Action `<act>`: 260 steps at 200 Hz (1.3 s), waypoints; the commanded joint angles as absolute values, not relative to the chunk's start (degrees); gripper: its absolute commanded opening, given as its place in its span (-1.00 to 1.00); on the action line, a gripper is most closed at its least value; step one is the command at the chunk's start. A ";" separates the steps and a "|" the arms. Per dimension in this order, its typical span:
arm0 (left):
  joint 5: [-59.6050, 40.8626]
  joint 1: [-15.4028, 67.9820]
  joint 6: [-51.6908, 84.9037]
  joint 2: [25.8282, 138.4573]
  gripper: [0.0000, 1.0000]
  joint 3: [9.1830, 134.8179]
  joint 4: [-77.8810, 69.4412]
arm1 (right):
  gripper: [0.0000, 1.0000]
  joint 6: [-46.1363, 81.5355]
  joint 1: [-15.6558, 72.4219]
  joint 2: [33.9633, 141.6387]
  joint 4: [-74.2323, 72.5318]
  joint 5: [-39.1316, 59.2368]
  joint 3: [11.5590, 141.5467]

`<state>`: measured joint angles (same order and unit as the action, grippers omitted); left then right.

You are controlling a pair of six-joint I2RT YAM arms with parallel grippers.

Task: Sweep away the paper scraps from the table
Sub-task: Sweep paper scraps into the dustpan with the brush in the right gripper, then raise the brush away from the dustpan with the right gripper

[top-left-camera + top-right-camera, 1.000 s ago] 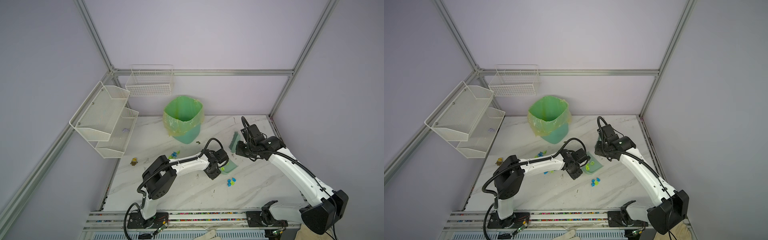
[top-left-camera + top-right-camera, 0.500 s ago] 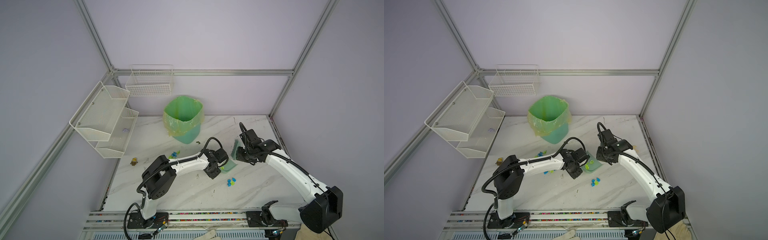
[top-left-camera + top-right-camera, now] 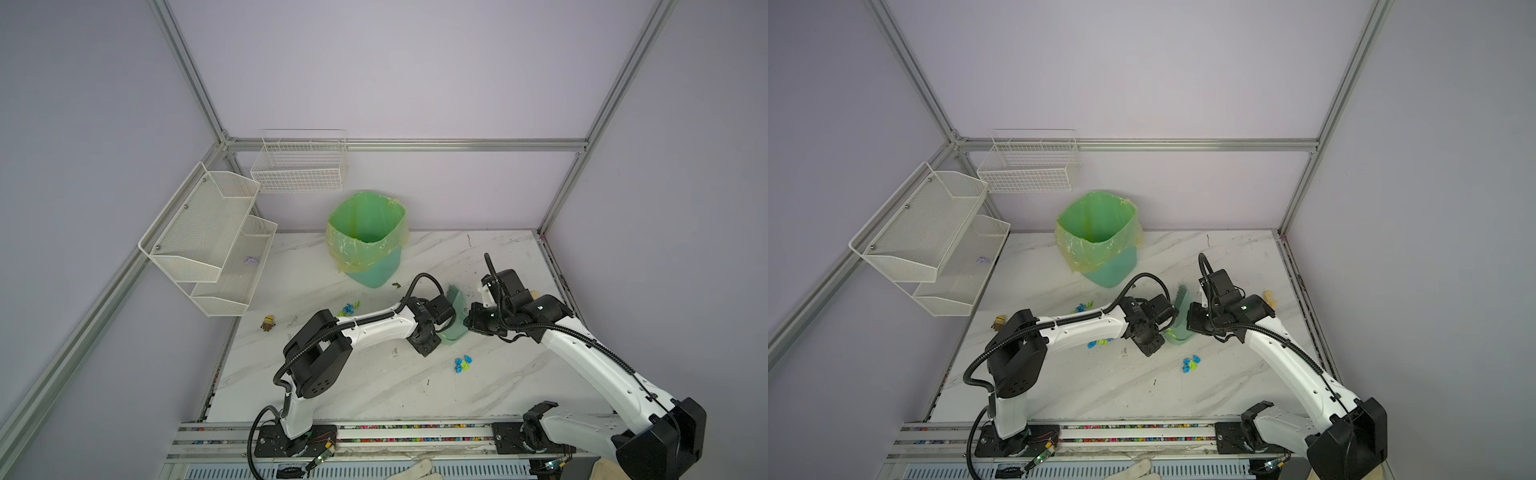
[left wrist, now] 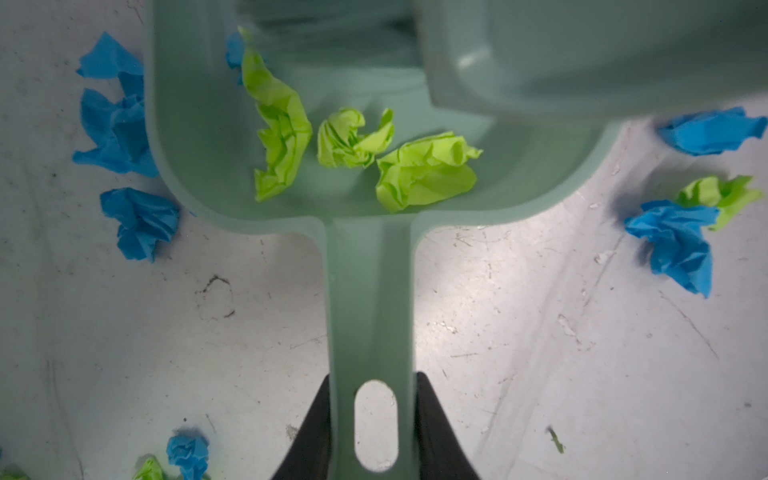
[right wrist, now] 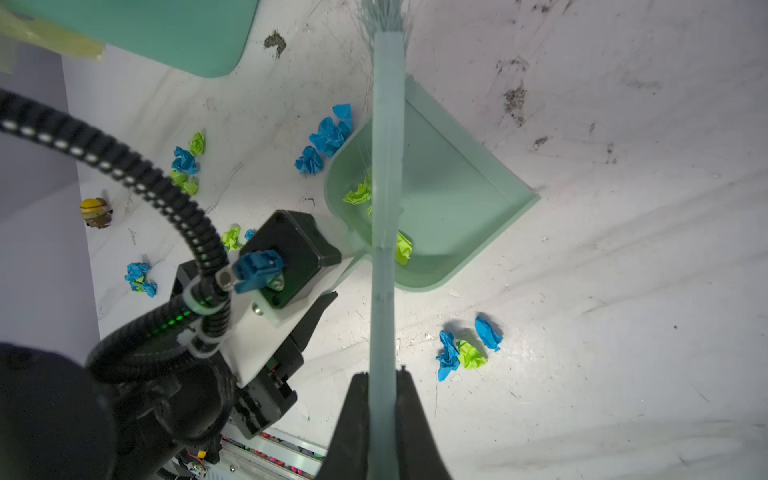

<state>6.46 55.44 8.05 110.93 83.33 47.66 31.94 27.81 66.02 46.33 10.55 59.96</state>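
Arms (image 3: 374, 328) inward over table (image 3: 374, 386), left tool (image 4: 374, 386) tight on dustpan handle (image 4: 370, 291), right tool (image 5: 384, 386) tight on brush (image 5: 386, 166).

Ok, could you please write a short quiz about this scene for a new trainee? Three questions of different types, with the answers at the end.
1. True or false: the left gripper is shut on the handle of the dustpan.
2. Multiple choice: what does the right gripper hold? A) the brush B) nothing C) the dustpan
3. Count: in the left wrist view, how many lime-green paper scraps lie inside the dustpan?

Key: 1 true; 2 A; 3 three.
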 commanded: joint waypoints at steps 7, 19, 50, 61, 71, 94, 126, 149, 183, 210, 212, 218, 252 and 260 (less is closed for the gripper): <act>7.20 54.68 8.92 108.99 -1.00 86.92 47.36 | -1.00 34.70 27.81 64.56 47.31 2.91 62.96; 7.08 54.48 8.96 108.49 -1.00 86.89 47.37 | -1.00 35.06 27.64 64.37 47.03 0.94 63.70; 7.44 54.48 8.98 106.85 -1.00 86.57 47.33 | -1.00 34.32 26.66 64.17 46.33 -2.54 65.85; 7.67 54.52 8.63 106.20 -1.00 86.70 47.39 | -1.00 33.40 26.12 64.37 46.03 -2.74 66.61; 8.40 54.49 8.18 105.55 -1.00 86.89 47.62 | -1.00 33.20 25.46 64.69 46.51 -3.42 67.64; 11.11 54.61 7.34 104.46 -1.00 88.06 48.89 | -1.00 31.75 22.84 64.17 46.29 -4.80 68.79; 17.89 54.42 8.25 103.71 -1.00 90.96 50.74 | -1.00 28.95 15.85 63.89 43.91 -1.18 68.04; 17.67 54.40 9.43 103.66 -1.00 92.50 50.61 | -1.00 28.45 13.61 63.91 42.06 -1.34 67.57; 17.89 54.40 10.71 104.25 -1.00 93.80 50.01 | -1.00 27.36 12.17 64.81 41.03 -3.74 68.61; 17.47 54.40 11.95 104.17 -1.00 95.43 50.04 | -1.00 27.06 11.34 64.56 38.89 -4.68 68.60; 17.44 54.40 11.91 104.11 -1.00 95.49 50.06 | -1.00 27.07 11.34 64.52 38.64 -4.80 68.48; 17.24 54.40 12.72 103.86 -1.00 95.78 50.02 | -1.00 27.07 11.24 64.24 38.13 -4.90 68.18; 16.81 54.40 15.51 102.55 -1.00 96.72 50.01 | -1.00 27.89 10.27 63.77 35.11 -4.74 64.76; 16.66 54.35 15.81 102.24 -1.00 97.00 50.01 | -1.00 28.59 9.98 63.88 34.84 -4.09 64.04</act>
<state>16.60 54.72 12.99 106.04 91.64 50.61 27.79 10.90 64.90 38.24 -3.68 66.52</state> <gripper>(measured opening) 0.234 0.112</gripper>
